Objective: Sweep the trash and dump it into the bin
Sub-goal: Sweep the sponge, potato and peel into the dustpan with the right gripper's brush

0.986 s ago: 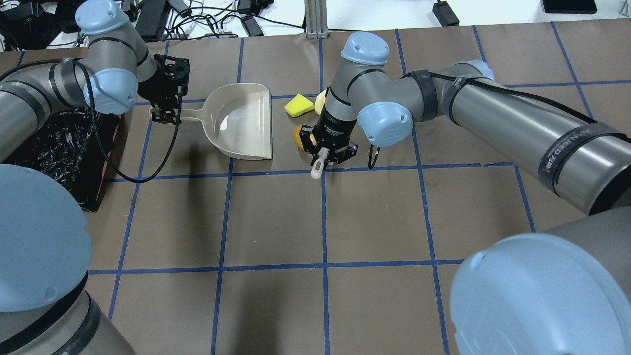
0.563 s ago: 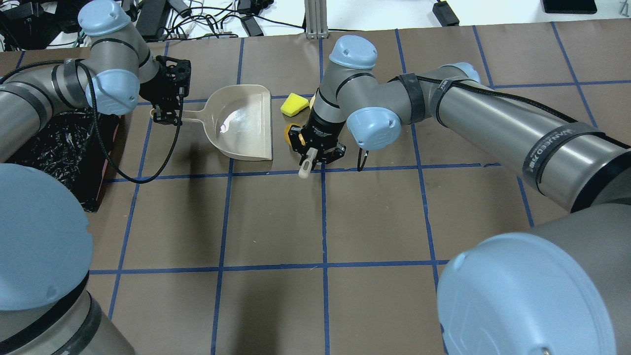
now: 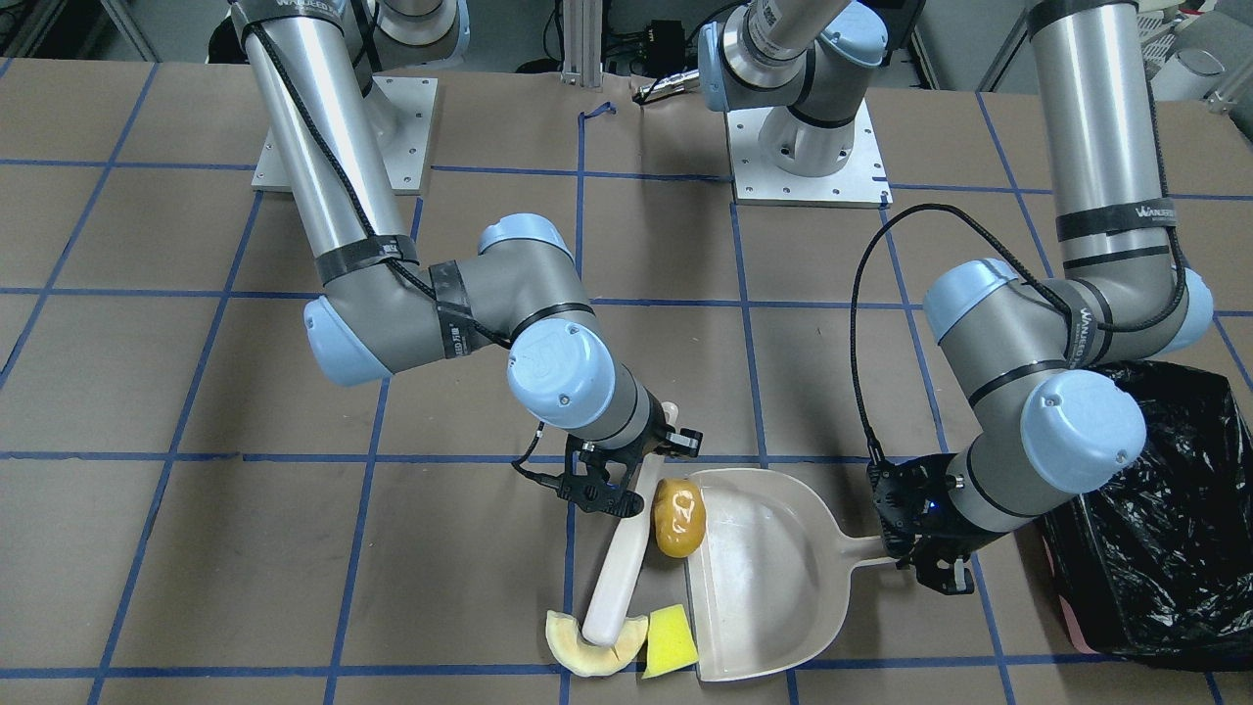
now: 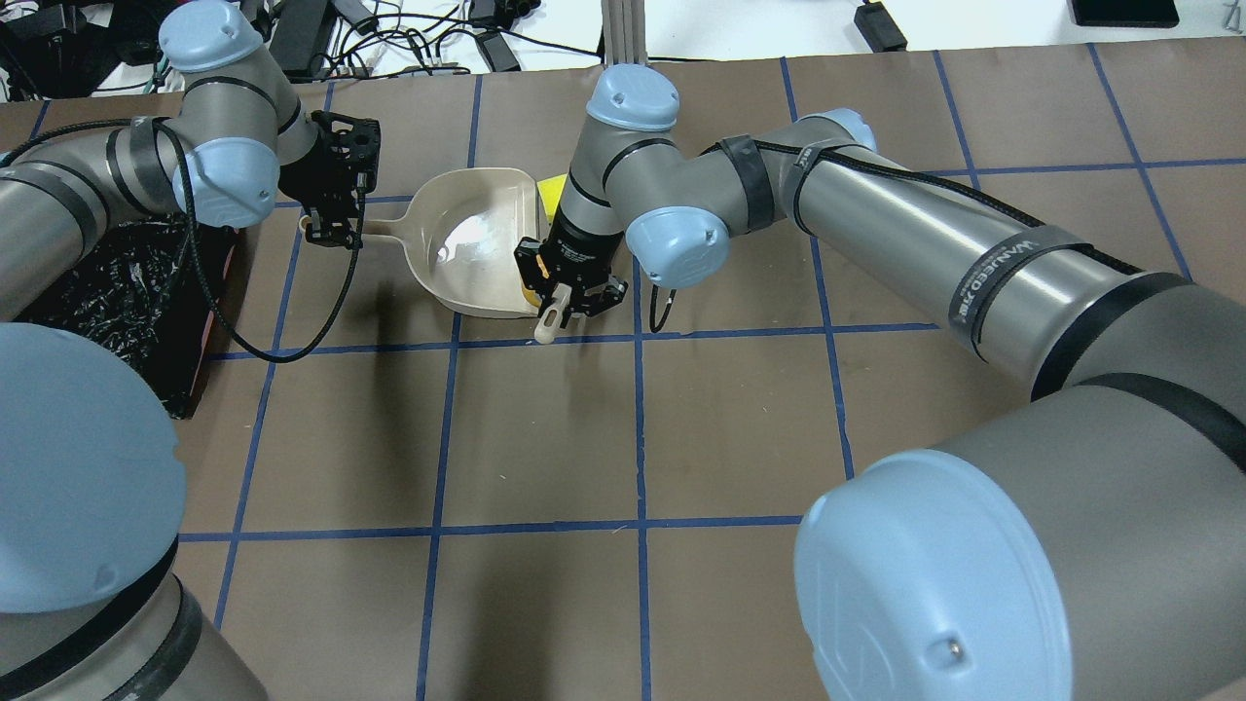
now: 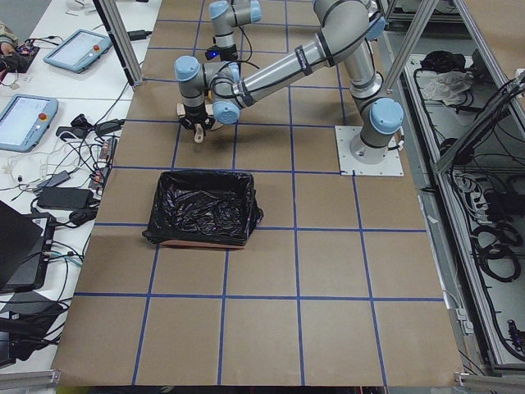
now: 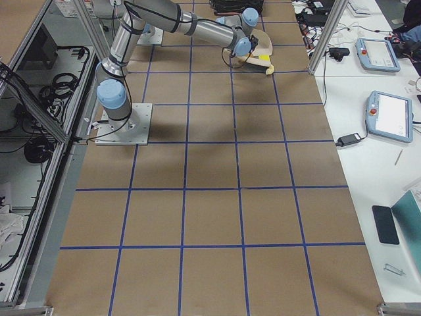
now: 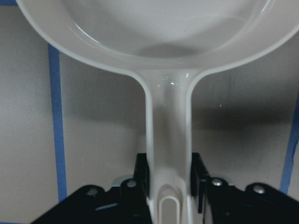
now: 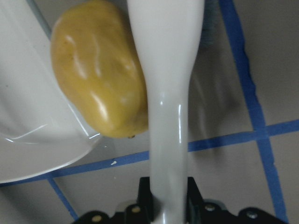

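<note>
The golden-brown potato-shaped piece of trash [image 3: 679, 516] [image 8: 100, 88] lies against the open lip of the beige dustpan [image 3: 773, 578] [image 4: 477, 243]. My right gripper [image 3: 626, 480] [image 4: 569, 292] [image 8: 167, 191] is shut on a beige sweeping tool [image 3: 617, 578] [image 8: 166, 93] that touches the potato. The tool's far end rests on the pale melon-rind slice [image 3: 595, 646]. A yellow-green wedge [image 3: 670, 641] [image 4: 553, 185] sits at the pan's corner. My left gripper [image 3: 930, 558] [image 4: 331, 229] [image 7: 168, 177] is shut on the dustpan handle [image 7: 167, 140]. The black-lined bin [image 3: 1155, 548] [image 4: 107, 292] [image 5: 203, 209] stands behind the left arm.
Brown paper with blue tape grid lines [image 4: 638, 438] covers the table. Cables and power bricks [image 4: 409, 39] lie beyond the far edge. The right arm's long forearm [image 4: 925, 243] spans the table's right half. An operator desk with tablets [image 6: 388, 112] runs along the table's far side.
My right arm has swung left with the sweeping tool, pushing the potato and the yellow wedge up to the dustpan's lip. The left gripper and dustpan have barely moved.
</note>
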